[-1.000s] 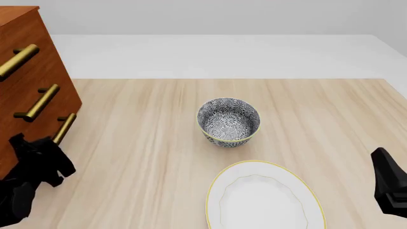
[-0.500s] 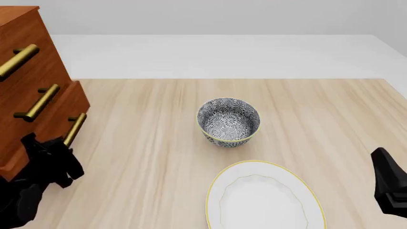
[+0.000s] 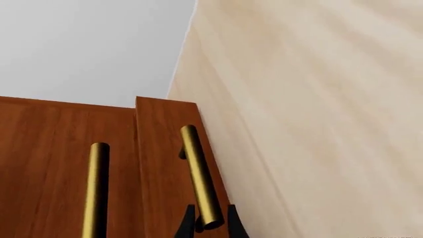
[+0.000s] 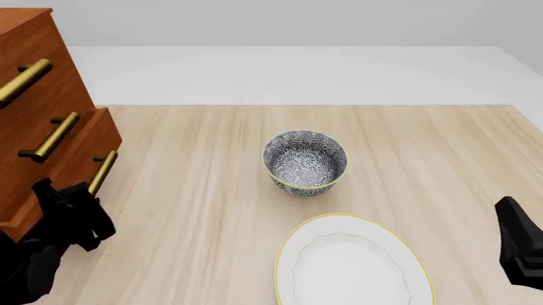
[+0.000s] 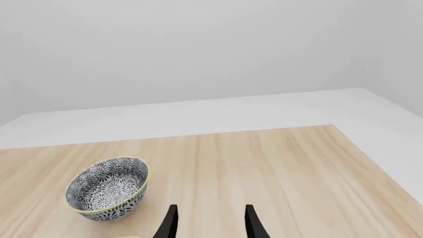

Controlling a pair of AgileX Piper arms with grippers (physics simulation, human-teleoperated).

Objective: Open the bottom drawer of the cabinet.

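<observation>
Gripping bottom drawer handle, left fingers closed, no labels.

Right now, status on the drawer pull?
Left gripper shut on bottom drawer handle. Bottom drawer out past the cabinet front. Right gripper open, idle. Bowl well clear.

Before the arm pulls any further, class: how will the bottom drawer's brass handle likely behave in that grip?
The handle looks like a rigid, smooth round bar, so the left gripper might slip along it. It probably won't bend, and the bottom drawer should slide straight out.
</observation>
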